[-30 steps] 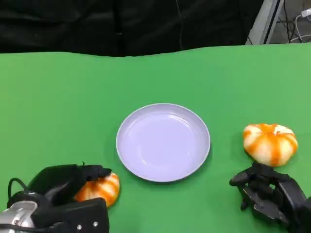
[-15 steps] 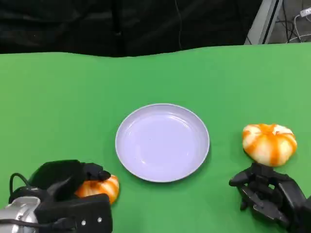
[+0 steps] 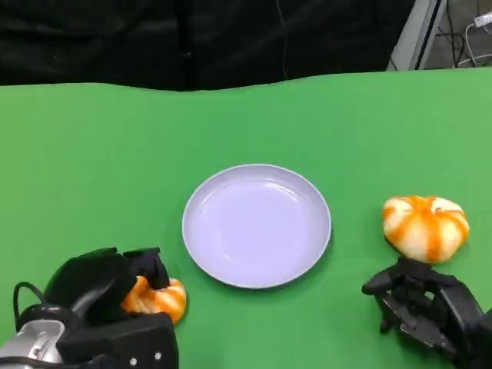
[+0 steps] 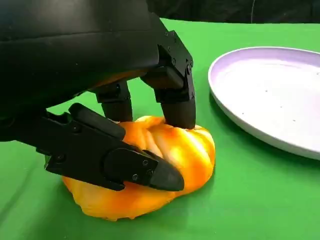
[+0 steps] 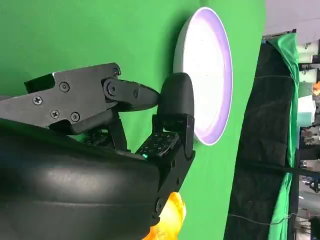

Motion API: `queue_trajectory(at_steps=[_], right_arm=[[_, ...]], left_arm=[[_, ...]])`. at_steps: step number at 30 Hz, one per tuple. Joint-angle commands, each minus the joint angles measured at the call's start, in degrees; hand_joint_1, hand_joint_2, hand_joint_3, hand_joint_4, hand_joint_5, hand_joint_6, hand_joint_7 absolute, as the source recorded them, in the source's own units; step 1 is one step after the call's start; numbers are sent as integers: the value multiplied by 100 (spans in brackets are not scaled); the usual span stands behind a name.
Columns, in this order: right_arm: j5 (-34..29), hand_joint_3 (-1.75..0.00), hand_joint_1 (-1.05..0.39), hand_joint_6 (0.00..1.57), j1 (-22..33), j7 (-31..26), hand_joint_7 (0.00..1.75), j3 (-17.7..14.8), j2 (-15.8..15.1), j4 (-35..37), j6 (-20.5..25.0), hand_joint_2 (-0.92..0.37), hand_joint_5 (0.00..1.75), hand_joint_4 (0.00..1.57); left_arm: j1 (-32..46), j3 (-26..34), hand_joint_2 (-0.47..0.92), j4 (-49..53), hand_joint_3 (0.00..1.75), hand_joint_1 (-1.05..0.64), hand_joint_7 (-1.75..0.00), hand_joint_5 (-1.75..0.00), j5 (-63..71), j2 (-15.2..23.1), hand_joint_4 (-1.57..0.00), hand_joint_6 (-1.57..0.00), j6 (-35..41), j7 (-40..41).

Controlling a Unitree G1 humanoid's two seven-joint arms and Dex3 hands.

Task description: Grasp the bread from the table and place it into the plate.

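Bread: an orange-and-white bun (image 3: 157, 298) lies on the green table (image 3: 92, 169) at the near left, just off the plate's near-left rim, with a strip of bare cloth between them.
Left hand: the left hand (image 3: 104, 286) is closed over that bun; in the left wrist view its fingers (image 4: 172, 95) press down on the top and the thumb lies along the near side, while the bun (image 4: 165, 165) sits on the cloth.
Plate: a pale lilac plate (image 3: 257, 225), round with a low raised rim, sits mid-table with nothing in it.
Second bun: another orange-and-white bun (image 3: 426, 226) lies right of the plate, apart from its rim.
Right hand: the right hand (image 3: 427, 307) sits on the near side of the second bun, holding nothing; the right wrist view shows its fingers (image 5: 172, 100) curled with their tips close together.
Open room: bare green cloth spreads wide behind the plate up to the table's far edge.
Beyond the edge: a black curtain (image 3: 192, 38) behind the table, a grey metal post (image 3: 415, 34) at the far right.
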Motion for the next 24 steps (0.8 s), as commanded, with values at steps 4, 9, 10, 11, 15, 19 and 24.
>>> queue_trajectory(at_steps=[4,9,10,11,15,19,24], right_arm=[[5,-43,-28,76,104,-11,107,-30,-74,-30,71,-92,174,66],[9,-43,-28,75,103,-7,107,-30,-70,-33,73,-92,174,66],[3,-44,-28,75,101,-12,107,-27,-71,-31,70,-92,174,66],[-2,-44,-28,75,99,-16,107,-26,-73,-29,69,-92,174,66],[17,-44,-28,75,86,18,107,-34,-73,12,50,-92,174,65],[20,-44,-28,75,87,16,107,-32,-72,7,74,-92,174,65],[-31,-44,-28,75,75,-31,106,-16,-80,49,-15,-92,174,66]], left_arm=[[125,-81,92,209,18,-7,-154,-175,64,77,-62,-63,88,-11],[117,-79,92,317,18,-7,-154,-175,93,71,-62,-63,-12,183],[122,-58,91,398,17,-10,-154,-175,107,66,-63,-63,-126,387],[123,-46,90,464,16,-10,-153,-175,114,65,-63,-63,-214,541],[219,38,89,360,15,-10,-150,-175,88,105,-66,-67,-478,926],[310,106,88,110,15,-9,-148,-175,151,181,-65,-67,-547,1060],[426,250,89,-320,14,-9,-141,-175,237,230,-66,-70,-435,1033]])
